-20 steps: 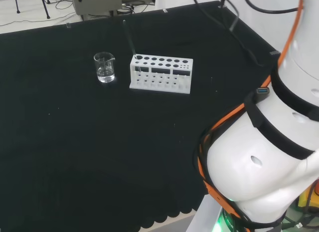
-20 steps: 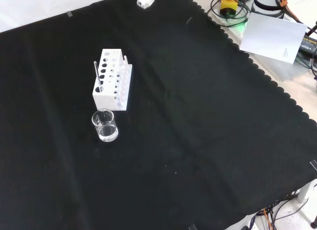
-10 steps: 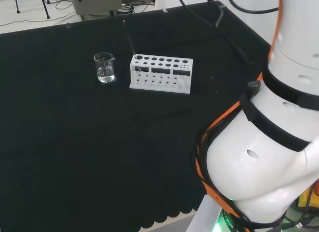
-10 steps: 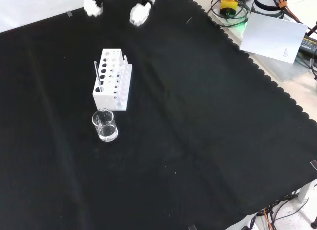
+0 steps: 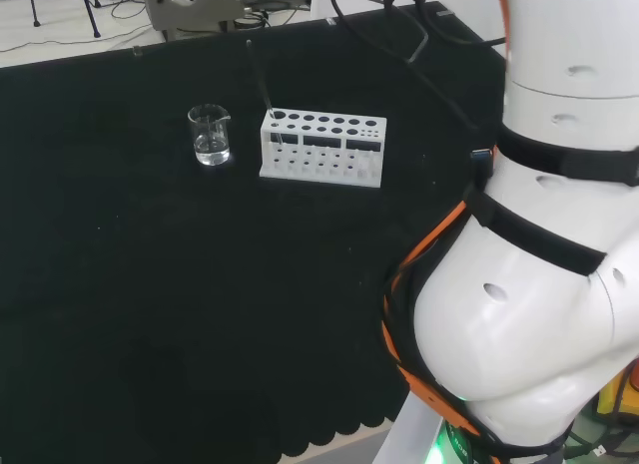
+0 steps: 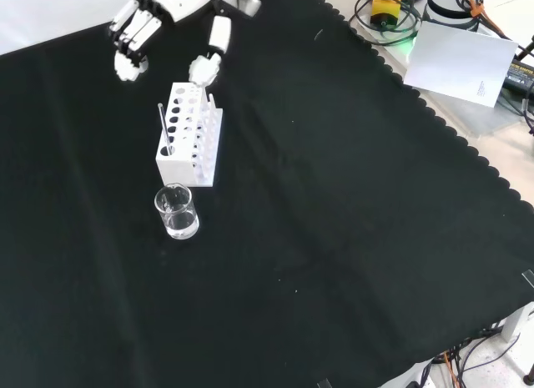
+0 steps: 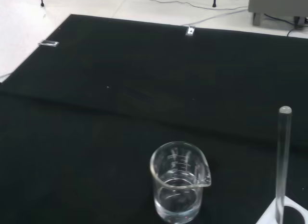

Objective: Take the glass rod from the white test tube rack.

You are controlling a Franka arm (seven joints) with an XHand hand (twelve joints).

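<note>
Although the robot hand point(image 6: 167, 8) is above the far end of the rack point(image 6: 189, 146) in the front view, the task is hardly begun — the rod point(image 6: 164, 129) stands in the rack and nothing touches it. The fingers are spread and nearly straight, holding nothing: one group hangs at the left of the rack's far end, and one finger points down just above its top edge, but I cannot tell if it touches the rack.

The rod is in a hole at the end of the rack nearest the beaker point(image 6: 176, 212). In the front view this is the near end, so the robot hand is at the opposite end from the rod. In the head view the rod point(image 5: 261, 83) leans a little to the left, away from the rack point(image 5: 321, 148), and rises well over it, with the beaker point(image 5: 210, 135) just beside on the left. In the wrist view the rod point(image 7: 282, 161) is upright, its rounded top clear, and the beaker point(image 7: 179, 181) stands near it on the black table point(image 7: 120, 113); the beaker holds a little clear liquid.

So all is left to do, as I judge it: bring the robot hand along the rack to the rod, close the fingers on its upper part, and lift it straight out of the hole. The thin, smooth glass may slip, and the beaker is close enough to be knocked.
</note>
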